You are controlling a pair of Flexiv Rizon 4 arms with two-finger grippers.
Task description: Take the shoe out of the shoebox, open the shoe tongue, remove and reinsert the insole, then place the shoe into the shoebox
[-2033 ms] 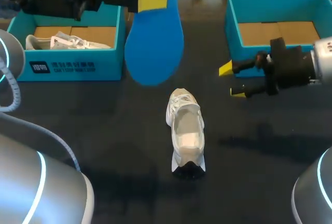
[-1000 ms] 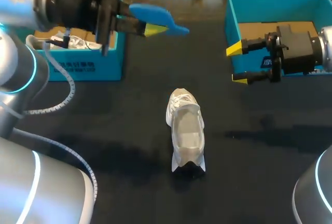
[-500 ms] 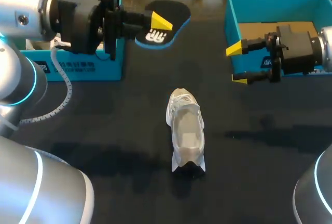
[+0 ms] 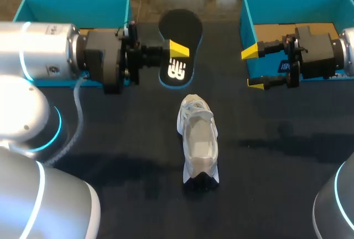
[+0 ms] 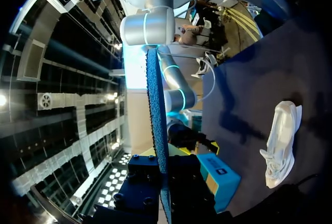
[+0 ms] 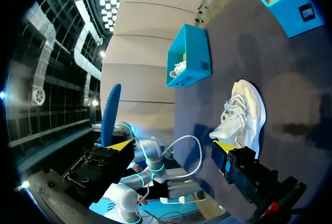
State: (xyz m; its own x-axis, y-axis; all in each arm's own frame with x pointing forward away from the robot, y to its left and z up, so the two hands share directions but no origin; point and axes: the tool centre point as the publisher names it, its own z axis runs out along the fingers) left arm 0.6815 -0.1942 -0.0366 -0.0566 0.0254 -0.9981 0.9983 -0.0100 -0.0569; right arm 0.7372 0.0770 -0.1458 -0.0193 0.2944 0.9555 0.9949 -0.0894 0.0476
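A white shoe [image 4: 198, 139] lies on the dark table, heel toward the front; it also shows as the shoe [image 5: 282, 141] and the shoe [image 6: 241, 115] in the wrist views. My left gripper [image 4: 176, 51] is shut on the insole [image 4: 180, 42], held above the table just beyond the shoe, black top side and white logo facing up. Seen from the left wrist, the blue insole [image 5: 155, 105] stands edge-on out of the gripper [image 5: 163, 169]. My right gripper [image 4: 253, 68] hangs open and empty in front of the right shoebox [image 4: 337, 1]; the right gripper [image 6: 171, 149] has the shoe ahead of it.
The left teal shoebox [image 4: 72, 4] sits at the back left, partly hidden behind my left arm; the left shoebox [image 6: 189, 55] holds a second white shoe [image 6: 179, 68]. The right shoebox has a cardboard floor.
My left arm has swung the insole down from high near the left box to well above the table beyond the shoe, flipping its black top side up. The right arm has held still for the last second.
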